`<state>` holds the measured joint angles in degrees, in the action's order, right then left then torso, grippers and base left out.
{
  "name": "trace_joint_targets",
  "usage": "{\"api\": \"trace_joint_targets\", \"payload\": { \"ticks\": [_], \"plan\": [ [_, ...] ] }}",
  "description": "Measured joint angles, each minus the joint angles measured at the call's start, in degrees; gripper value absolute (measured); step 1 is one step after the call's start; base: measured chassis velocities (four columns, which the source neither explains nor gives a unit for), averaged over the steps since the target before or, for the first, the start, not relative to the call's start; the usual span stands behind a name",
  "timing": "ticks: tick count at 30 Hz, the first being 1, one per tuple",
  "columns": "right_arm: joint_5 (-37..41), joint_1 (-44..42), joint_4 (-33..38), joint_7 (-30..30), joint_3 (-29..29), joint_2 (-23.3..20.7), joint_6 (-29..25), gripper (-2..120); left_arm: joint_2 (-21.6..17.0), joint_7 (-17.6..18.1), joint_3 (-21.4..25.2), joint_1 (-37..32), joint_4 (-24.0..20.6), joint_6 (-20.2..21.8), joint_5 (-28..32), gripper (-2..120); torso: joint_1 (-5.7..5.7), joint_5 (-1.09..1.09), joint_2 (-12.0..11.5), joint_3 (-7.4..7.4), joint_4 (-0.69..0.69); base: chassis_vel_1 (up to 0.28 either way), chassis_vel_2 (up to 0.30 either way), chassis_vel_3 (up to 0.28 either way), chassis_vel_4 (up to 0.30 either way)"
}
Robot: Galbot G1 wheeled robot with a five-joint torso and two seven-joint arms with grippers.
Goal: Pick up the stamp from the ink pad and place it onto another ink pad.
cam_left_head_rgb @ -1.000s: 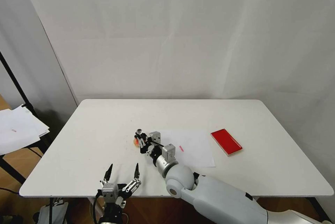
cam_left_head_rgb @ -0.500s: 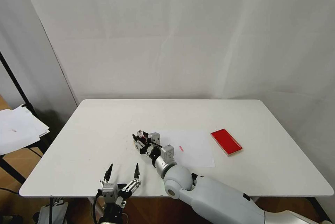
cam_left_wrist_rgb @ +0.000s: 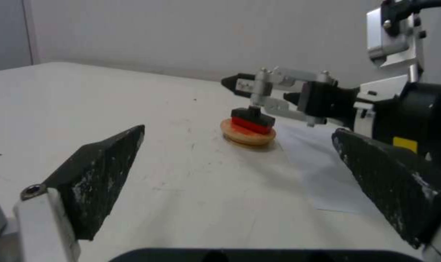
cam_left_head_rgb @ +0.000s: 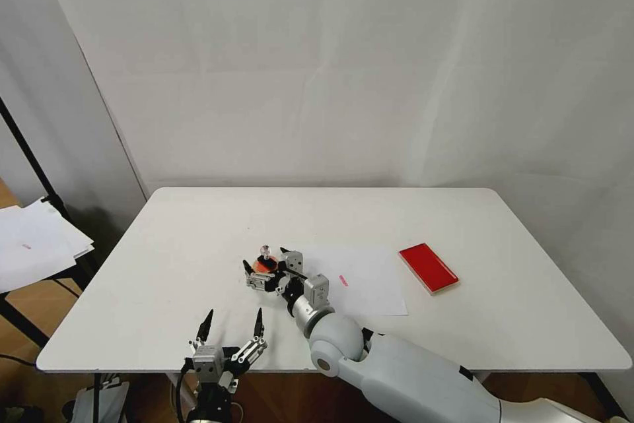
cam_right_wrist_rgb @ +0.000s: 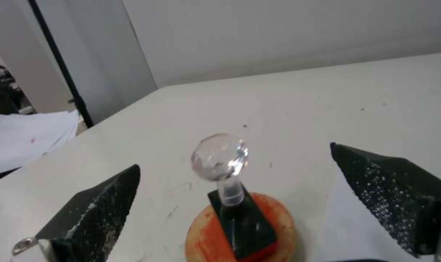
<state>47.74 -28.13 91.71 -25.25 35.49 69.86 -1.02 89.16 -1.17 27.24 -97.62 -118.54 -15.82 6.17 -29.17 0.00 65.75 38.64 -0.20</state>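
Note:
The stamp, a black block with a clear ball knob, stands upright on the small round orange-red ink pad at the table's middle. My right gripper is open around it, one finger on each side, touching nothing. In the right wrist view the stamp rises from the round pad between the spread fingers. The left wrist view shows the stamp on the round pad. The red rectangular ink pad lies bare at the right. My left gripper waits open at the table's front edge.
A white paper sheet lies between the two pads, under my right forearm. The white table stands against a pale wall. Loose papers rest on a stand left of the table.
My right gripper has opened and let go of the stamp, which now stands on the round pad. The left arm has not moved.

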Motion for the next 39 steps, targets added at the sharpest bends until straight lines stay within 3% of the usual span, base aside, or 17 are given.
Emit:
{"api": "trace_joint_targets", "payload": {
  "ticks": [5, 9, 10, 14, 15, 18, 19, 22, 24, 27, 33, 39],
  "plan": [
    [0.17, -1.32, 7.17, -1.81, -4.77, -5.52, 2.30, 100, 0.00, 0.00, 0.00, 0.00, 0.00, 0.00, 0.00, 102, 0.00, 0.01, 0.00, 0.00, 0.00, 0.000, 0.000, 0.000, 0.000],
    [-3.75, -7.95, 17.18, -4.35, -14.68, -15.07, 4.91, 100, -0.01, 0.00, 0.00, 0.00, 0.01, 0.00, 0.00, 102, 0.00, 0.01, 0.00, -0.01, -0.02, 0.000, 0.000, 0.000, 0.000],
    [-3.75, -7.95, 17.18, -4.35, -14.68, -15.07, 4.91, 100, -0.01, 0.00, 0.00, 0.00, 0.01, 0.00, 0.00, 102, 0.00, 0.01, 0.00, -0.01, -0.02, 0.000, 0.000, 0.000, 0.000],
    [-10.78, -22.91, 25.90, -4.68, -27.92, -23.60, 4.84, 100, 0.01, 0.00, 0.00, 0.00, 0.00, 0.00, 0.00, 102, 0.00, 0.03, 0.01, -0.01, -0.02, 0.000, 0.000, 0.000, 0.000],
    [-10.78, -22.91, 25.90, -4.68, -27.92, -23.60, 4.84, 100, 0.01, 0.00, 0.00, 0.00, 0.00, 0.00, 0.00, 102, 0.00, 0.03, 0.01, -0.01, -0.02, 0.000, 0.000, 0.000, 0.000],
    [-14.85, -37.34, 30.59, -4.52, -40.79, -26.55, 3.94, 100, 0.00, 0.00, -0.01, 0.00, 0.01, 0.00, 0.00, 102, 0.02, 0.03, 0.02, -0.02, -0.02, 0.000, 0.000, 0.000, 0.000],
    [-14.85, -37.34, 30.59, -4.52, -40.79, -26.55, 3.94, 100, 0.00, 0.00, -0.01, 0.00, 0.01, 0.00, 0.00, 102, 0.02, 0.03, 0.02, -0.02, -0.02, 0.000, 0.000, 0.000, 0.000],
    [-21.89, -55.20, 34.97, -3.58, -52.05, -24.22, 0.87, 100, -0.01, -0.01, -0.02, 0.00, 0.00, 0.00, 0.00, 102, 0.02, 0.03, 0.02, -0.02, -0.03, 0.000, 0.000, 0.000, 0.000],
    [-23.35, -58.79, 35.85, -3.57, -53.57, -22.75, 0.19, 100, 0.02, 0.00, 0.00, 0.00, 0.00, 0.00, 0.00, 102, 0.02, 0.00, 0.02, -0.02, -0.02, 0.000, 0.000, 0.000, 0.000],
    [-28.82, -68.02, 37.02, -3.60, -55.39, -16.53, -1.95, 100, -0.01, 0.00, 0.00, 0.00, 0.00, 0.00, 0.00, 102, 0.02, 0.00, 0.02, -0.02, -0.03, 0.000, 0.000, 0.000, 0.000],
    [-35.42, -70.53, 36.90, -3.20, -53.33, -9.43, -3.63, 100, 0.01, 0.00, 0.00, 0.00, 0.00, 0.00, 0.00, 102, 0.01, -0.02, 0.02, -0.01, 0.00, 0.000, 0.000, 0.000, 0.000],
    [-37.33, -70.26, 35.30, -2.72, -52.26, -7.07, -4.77, 100, 0.00, 0.00, 0.00, 0.00, 0.00, 0.00, 0.00, 102, 0.00, -0.01, 0.01, 0.00, 0.00, 0.000, 0.000, 0.000, 0.000]
  ]
}}
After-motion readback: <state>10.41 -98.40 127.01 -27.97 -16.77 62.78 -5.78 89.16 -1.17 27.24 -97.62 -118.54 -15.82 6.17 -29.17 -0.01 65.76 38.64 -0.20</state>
